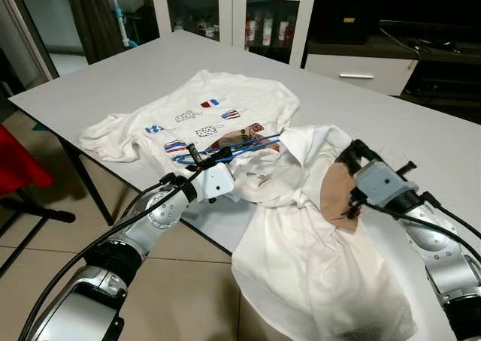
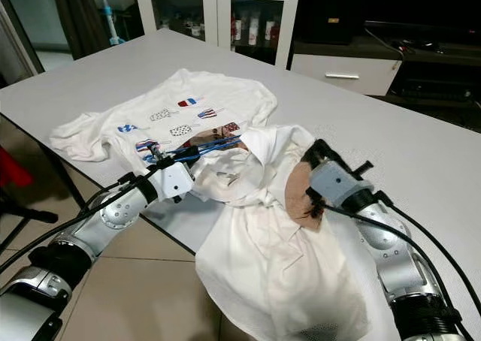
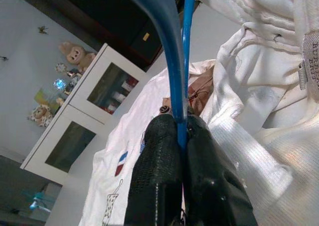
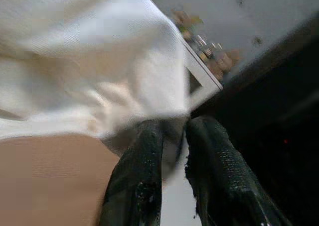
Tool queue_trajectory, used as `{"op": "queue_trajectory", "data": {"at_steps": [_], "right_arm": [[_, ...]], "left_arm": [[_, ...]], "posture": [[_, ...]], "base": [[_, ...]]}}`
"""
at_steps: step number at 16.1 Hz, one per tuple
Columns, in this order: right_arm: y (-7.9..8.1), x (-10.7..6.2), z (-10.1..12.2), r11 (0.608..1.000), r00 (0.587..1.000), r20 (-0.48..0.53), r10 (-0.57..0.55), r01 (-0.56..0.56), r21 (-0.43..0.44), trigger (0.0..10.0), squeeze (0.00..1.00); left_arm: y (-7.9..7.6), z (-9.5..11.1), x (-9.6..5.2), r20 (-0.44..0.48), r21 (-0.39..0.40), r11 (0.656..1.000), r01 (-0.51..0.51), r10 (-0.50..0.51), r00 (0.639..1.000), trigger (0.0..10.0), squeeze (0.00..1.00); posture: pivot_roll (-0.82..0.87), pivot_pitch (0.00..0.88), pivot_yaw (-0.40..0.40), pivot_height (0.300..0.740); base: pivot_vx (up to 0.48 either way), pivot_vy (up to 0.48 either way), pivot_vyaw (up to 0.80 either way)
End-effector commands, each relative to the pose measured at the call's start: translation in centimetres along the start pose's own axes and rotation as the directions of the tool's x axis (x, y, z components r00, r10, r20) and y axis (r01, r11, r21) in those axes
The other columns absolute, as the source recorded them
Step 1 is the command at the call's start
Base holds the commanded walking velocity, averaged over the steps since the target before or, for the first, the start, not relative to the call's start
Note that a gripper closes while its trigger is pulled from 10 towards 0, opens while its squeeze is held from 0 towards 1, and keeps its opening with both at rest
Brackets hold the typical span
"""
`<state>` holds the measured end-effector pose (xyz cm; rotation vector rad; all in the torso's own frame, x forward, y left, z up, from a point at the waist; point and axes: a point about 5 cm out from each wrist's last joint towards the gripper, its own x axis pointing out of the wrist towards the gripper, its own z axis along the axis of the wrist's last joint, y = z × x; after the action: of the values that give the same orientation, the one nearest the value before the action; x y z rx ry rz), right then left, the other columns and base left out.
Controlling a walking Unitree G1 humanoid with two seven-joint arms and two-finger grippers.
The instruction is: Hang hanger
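**A:** Starting at nine o'clock: your left gripper (image 1: 197,158) is pinching the blue hanger (image 1: 248,141), fingers (image 3: 158,161) closed tight on its thin bar. The hanger is lying at the table's centre, over the printed T-shirt (image 1: 218,104) and running toward three o'clock into the collar of the white shirt (image 1: 301,243).

**B:** And what are you seeing on the right side?

**A:** At four o'clock your right gripper (image 1: 350,203) is nipping a fold of the white shirt, jaws narrowed on the cloth beside its tan panel (image 1: 337,191). Much of that shirt is draping off the table edge (image 1: 197,228) toward six o'clock.

**B:** What is likely going wrong from here?

**A:** You are gripping a slim, slick bar, so it may be twisting or slipping out if you lift fast. The overhanging cloth is heavy; if you are releasing it before the hanger is seated in the shoulders, the shirt could be sliding to the floor. The hanger may also be snagging the T-shirt beneath.

**B:** Any containers?

**A:** At twelve o'clock the glass-door cabinet (image 1: 233,14) is holding small items, too blurred for naming.
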<state>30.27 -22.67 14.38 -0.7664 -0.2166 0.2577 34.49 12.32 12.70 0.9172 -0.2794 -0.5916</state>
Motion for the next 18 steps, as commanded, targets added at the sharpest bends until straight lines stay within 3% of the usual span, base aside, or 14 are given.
{"op": "queue_trajectory", "data": {"at_steps": [1,2,3,5,6,7,8,10,11,15,16,17,18], "right_arm": [[-1.0,0.2,-0.2,0.998,0.999,-0.020,-0.050,0.051,0.021,10.0,0.00],[-1.0,0.3,-0.2,0.998,0.998,-0.024,-0.057,0.058,0.036,9.8,0.00],[-0.8,1.1,0.1,0.993,0.996,-0.030,-0.079,0.081,0.086,0.0,0.00],[-0.5,1.7,0.3,0.990,0.996,-0.034,-0.087,0.091,0.111,0.0,0.00],[-0.2,2.2,0.7,0.986,0.996,-0.028,-0.089,0.092,0.139,3.6,0.00],[0.0,2.4,0.9,0.984,0.996,-0.021,-0.084,0.087,0.159,9.1,0.00],[0.7,2.8,1.2,0.981,0.998,-0.015,-0.057,0.059,0.185,10.0,0.00],[1.2,3.2,1.5,0.980,0.999,-0.008,-0.033,0.034,0.198,10.0,0.00],[1.5,3.5,2.0,0.978,1.000,0.010,-0.022,0.019,0.208,10.0,1.00],[0.8,3.4,1.6,0.972,0.999,-0.021,-0.029,0.033,0.233,10.0,1.00],[0.4,3.1,1.3,0.970,0.999,-0.032,-0.034,0.040,0.240,10.0,0.91],[-0.2,2.5,0.9,0.967,0.998,-0.041,-0.044,0.053,0.248,10.0,0.56],[-1.2,2.0,0.8,0.959,0.997,-0.030,-0.068,0.073,0.272,10.0,0.00]], "left_arm": [[0.0,-0.1,0.1,-0.009,0.003,1.000,0.003,-0.003,1.000,0.0,0.00],[-0.1,-0.1,0.1,-0.008,0.002,1.000,0.004,-0.004,1.000,0.0,0.00],[-0.3,0.1,0.1,0.003,-0.003,1.000,0.011,-0.011,1.000,0.0,0.00],[-0.5,0.3,0.2,0.009,-0.003,1.000,0.013,-0.013,1.000,0.0,0.00],[-0.5,0.4,0.3,0.014,-0.004,1.000,0.013,-0.013,1.000,0.0,0.00],[-0.6,0.4,0.3,0.016,-0.005,1.000,0.012,-0.012,1.000,0.0,0.00],[-0.7,0.3,0.3,0.012,-0.003,1.000,0.011,-0.011,1.000,0.0,0.00],[-0.8,0.2,0.2,0.008,-0.001,1.000,0.011,-0.011,1.000,0.0,0.00],[-0.7,0.2,0.2,0.007,-0.001,1.000,0.009,-0.008,1.000,0.0,0.00],[-0.5,0.3,0.3,0.008,0.001,1.000,0.002,-0.002,1.000,0.0,0.00],[-0.6,0.3,0.3,0.009,0.001,1.000,0.004,-0.004,1.000,0.0,0.00],[-0.7,0.3,0.2,0.010,-0.001,1.000,0.008,-0.008,1.000,0.0,0.00],[-0.8,0.3,0.2,0.011,-0.001,1.000,0.011,-0.011,1.000,0.0,0.00]], "posture": [[0.05,0.015,-0.001,0.740],[0.05,0.016,-0.002,0.740],[0.04,0.016,-0.002,0.740],[0.04,0.017,-0.008,0.740],[0.05,0.017,-0.011,0.740],[0.05,0.017,-0.012,0.740],[0.05,0.011,-0.016,0.740],[0.05,0.011,-0.016,0.740],[0.05,0.007,-0.017,0.740],[0.05,0.006,-0.017,0.740],[0.05,0.008,-0.016,0.740],[0.04,0.009,-0.014,0.740],[0.04,0.011,-0.013,0.740]], "base": [[0.000,0.000,0.00],[0.000,0.000,0.00],[0.000,0.000,0.00],[0.000,0.000,0.00],[0.000,0.000,0.00],[0.000,0.000,0.00],[0.000,0.000,0.00],[0.000,0.000,0.00],[0.000,0.000,0.00],[0.000,0.000,0.00],[0.000,0.000,0.00],[0.000,0.000,0.00],[0.000,0.000,0.00]]}}
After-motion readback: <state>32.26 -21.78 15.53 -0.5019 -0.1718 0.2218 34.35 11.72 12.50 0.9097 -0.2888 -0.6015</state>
